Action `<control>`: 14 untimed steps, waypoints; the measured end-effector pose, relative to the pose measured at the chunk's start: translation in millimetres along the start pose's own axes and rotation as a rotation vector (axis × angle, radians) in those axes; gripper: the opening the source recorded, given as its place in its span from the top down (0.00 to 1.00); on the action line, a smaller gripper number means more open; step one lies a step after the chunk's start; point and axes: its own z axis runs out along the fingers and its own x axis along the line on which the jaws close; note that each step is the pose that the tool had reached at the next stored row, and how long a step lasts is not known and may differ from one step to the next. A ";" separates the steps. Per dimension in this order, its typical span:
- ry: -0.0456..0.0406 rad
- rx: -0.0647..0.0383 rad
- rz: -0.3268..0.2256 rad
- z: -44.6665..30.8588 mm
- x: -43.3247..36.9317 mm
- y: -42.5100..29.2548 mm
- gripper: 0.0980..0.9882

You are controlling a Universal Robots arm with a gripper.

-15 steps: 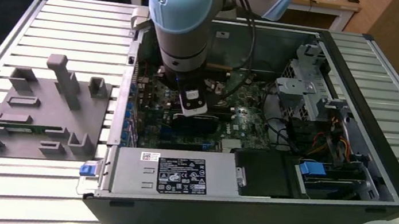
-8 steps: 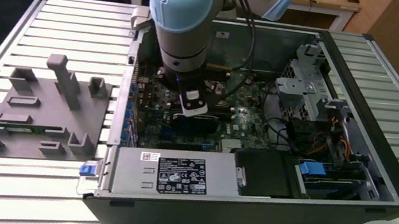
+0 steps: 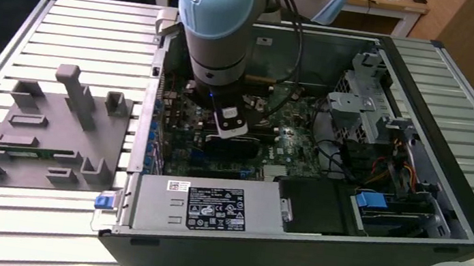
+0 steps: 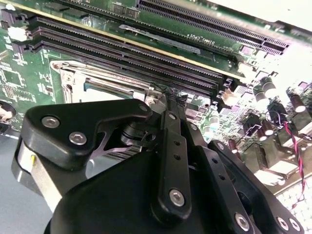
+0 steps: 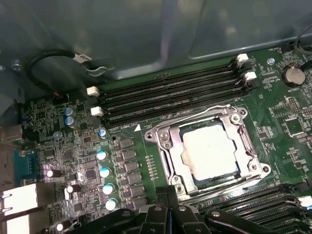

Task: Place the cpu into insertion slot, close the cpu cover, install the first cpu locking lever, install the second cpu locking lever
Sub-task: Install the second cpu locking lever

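Observation:
The cpu lies flat in the insertion slot on the green board, its pale metal top showing through the window of the cpu cover. The cover lies down flat over it. Thin wire levers run along the socket's far edge and its near edge. My gripper is shut, fingers pressed together with nothing seen between them. Its tips sit at the near edge of the socket. In the second wrist view the gripper hides much of the cover. In the exterior view the gripper reaches down into the open computer case.
Long black memory slots flank the socket on two sides. Blue-topped capacitors stand beside it. The grey power-supply box, drive bays and cables crowd the case. A grey fixture plate lies on the slatted table at the exterior view's left.

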 end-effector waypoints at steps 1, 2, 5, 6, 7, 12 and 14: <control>0.0016 -0.002 -0.002 -0.1 -0.1 0.0 1.00; 0.0037 -0.007 -0.005 -0.1 -0.1 0.1 1.00; 0.0087 -0.017 -0.011 -0.2 -0.3 0.2 1.00; 0.0097 -0.019 -0.012 -0.2 -0.3 0.2 1.00; 0.0099 -0.019 -0.013 -0.1 -0.3 0.2 1.00; 0.0120 -0.019 -0.019 1.7 -0.4 -0.4 1.00; 0.0126 -0.019 -0.021 1.7 -0.4 -0.4 1.00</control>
